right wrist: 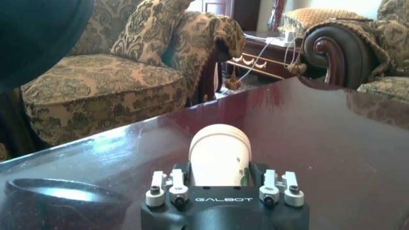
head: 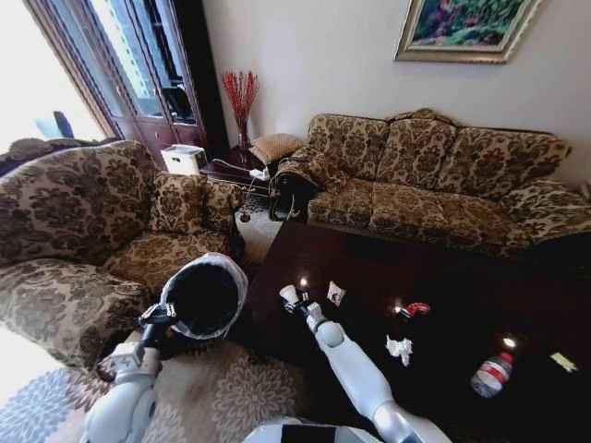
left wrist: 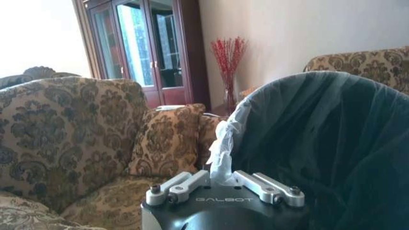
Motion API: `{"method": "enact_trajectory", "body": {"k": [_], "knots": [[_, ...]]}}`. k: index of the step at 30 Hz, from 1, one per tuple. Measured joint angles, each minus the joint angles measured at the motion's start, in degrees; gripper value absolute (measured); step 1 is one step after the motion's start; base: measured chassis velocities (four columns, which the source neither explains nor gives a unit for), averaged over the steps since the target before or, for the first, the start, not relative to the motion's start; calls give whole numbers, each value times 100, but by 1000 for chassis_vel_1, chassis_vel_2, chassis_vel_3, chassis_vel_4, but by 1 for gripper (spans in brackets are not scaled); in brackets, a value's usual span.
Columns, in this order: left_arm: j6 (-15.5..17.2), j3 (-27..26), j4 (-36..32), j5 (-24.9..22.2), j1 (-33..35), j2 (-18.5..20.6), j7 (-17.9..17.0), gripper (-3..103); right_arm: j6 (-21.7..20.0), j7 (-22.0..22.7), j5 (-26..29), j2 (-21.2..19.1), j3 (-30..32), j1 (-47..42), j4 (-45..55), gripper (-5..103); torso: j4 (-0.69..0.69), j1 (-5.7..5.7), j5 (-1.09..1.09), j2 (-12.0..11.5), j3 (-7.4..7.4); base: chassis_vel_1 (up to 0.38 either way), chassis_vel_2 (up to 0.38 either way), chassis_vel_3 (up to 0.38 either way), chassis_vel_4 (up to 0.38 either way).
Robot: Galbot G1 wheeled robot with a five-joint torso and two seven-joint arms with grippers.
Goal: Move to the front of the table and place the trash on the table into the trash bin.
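Observation:
The trash bin [head: 205,297], dark with a whitish bag over its rim, hangs tilted beside the table's left end. My left gripper [head: 157,317] is shut on its rim [left wrist: 225,143]. Over the near left corner of the table [head: 369,268], my right gripper [head: 294,301] is shut on a white paper cup [right wrist: 219,151], a piece of the trash. The cup [head: 288,293] points away from the wrist. On the glossy dark top lie a paper wad [head: 335,293], a crushed red can [head: 417,309], another white wad [head: 399,348], a clear bottle [head: 491,374] and a small wrapper [head: 563,362].
A patterned armchair [head: 83,231] stands left of the bin, and a long sofa [head: 434,175] runs behind the table. A side table [head: 235,168] with a red-twig vase fills the corner between them. Patterned carpet [head: 231,388] lies under my arms.

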Motion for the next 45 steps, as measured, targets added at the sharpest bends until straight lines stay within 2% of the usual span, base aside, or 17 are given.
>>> {"method": "enact_trajectory", "body": {"k": [4, 5, 7, 11, 13, 14, 19, 21, 22, 23, 24, 26, 27, 30, 33, 37, 45], "knots": [[2, -8, -9, -1, -1, 11, -2, 1, 6, -2, -2, -5, 5, 18, -18, 43, 0, 0, 0, 0, 0, 0, 0, 0, 0], [2, -8, -9, -1, 1, 10, -4, 1, 7, -2, -2, -11, 5, 18, -11, 33, 1, 0, 0, 0, 0, 0, 0, 0, 0], [2, -8, -9, -1, 2, 8, -4, 1, 6, 0, -2, -16, 9, 15, 0, 33, 1, 0, 0, 0, 0, 0, 0, 0, 0], [23, -1, -19, -31, 5, 32, -7, 1, -7, 99, 16, -88, 48, -100, 315, 24, 0, 0, -1, 0, 1, 0, 0, 0, 0], [93, 28, -12, -119, -20, 129, 0, 1, -70, 203, 128, -193, 88, -226, 836, 20, 1, 0, 1, 0, 1, 0, 0, 0, 0], [186, 74, 44, -223, -86, 266, 7, 1, -187, 319, 311, -344, 118, -360, 1421, 14, 2, 0, 1, 0, 0, 0, 0, 0, 0], [416, 223, 203, -521, -371, 641, 10, 1, -479, 576, 793, -801, 170, -592, 2592, 8, 0, 0, -1, 0, 1, 0, 0, 0, 0], [573, 334, 281, -816, -565, 954, 16, 1, -609, 676, 1057, -1107, 224, -685, 3263, 7, -1, 0, -1, 0, 0, 0, 0, 0, 0], [695, 463, 390, -1086, -798, 1365, 17, 1, -763, 754, 1363, -1428, 268, -751, 3891, 7, -1, 0, 0, 0, 1, 0, 0, 0, 0], [695, 463, 390, -1086, -798, 1365, 17, 1, -763, 754, 1363, -1428, 268, -751, 3891, 7, -1, 0, 0, 0, 1, 0, 0, 0, 0], [760, 557, 466, -1223, -956, 1614, 41, 1, -846, 789, 1536, -1590, 296, -770, 4230, 7, -2, 0, 2, 0, 1, 0, 0, 0, 0], [865, 910, 676, -1477, -1407, 2097, 75, 1, -994, 814, 1909, -1922, 345, -789, 4905, 7, 1, 0, 1, 0, 1, 0, 0, 0, 0], [865, 910, 676, -1477, -1407, 2097, 75, 1, -994, 814, 1909, -1922, 345, -789, 4905, 7, 1, 0, 1, 0, 1, 0, 0, 0, 0], [911, 1847, 1054, -1803, -2211, 2645, 229, 1, -1205, 809, 2641, -2311, 363, -793, 5805, 7, -1, 0, -3, 0, 1, 0, 0, 0, 0], [861, 2272, 1261, -1855, -2529, 2778, 335, 1, -1179, 793, 2795, -2336, 328, -790, 5952, 7, -2, 0, -2, 0, 1, 0, 0, 0, 0], [766, 3452, 1768, -1922, -3583, 2971, 420, 1, -1098, 662, 2874, -2218, 88, -793, 5998, 7, 1, 2, 1, -1, 1, 0, 0, 0, 0], [832, 4536, 1964, -2047, -4435, 3029, 401, 1, -1249, 497, 2674, -2173, -451, -1125, 6280, 7, -1, 0, 0, 0, 1, 0, 0, 0, 0]]}}
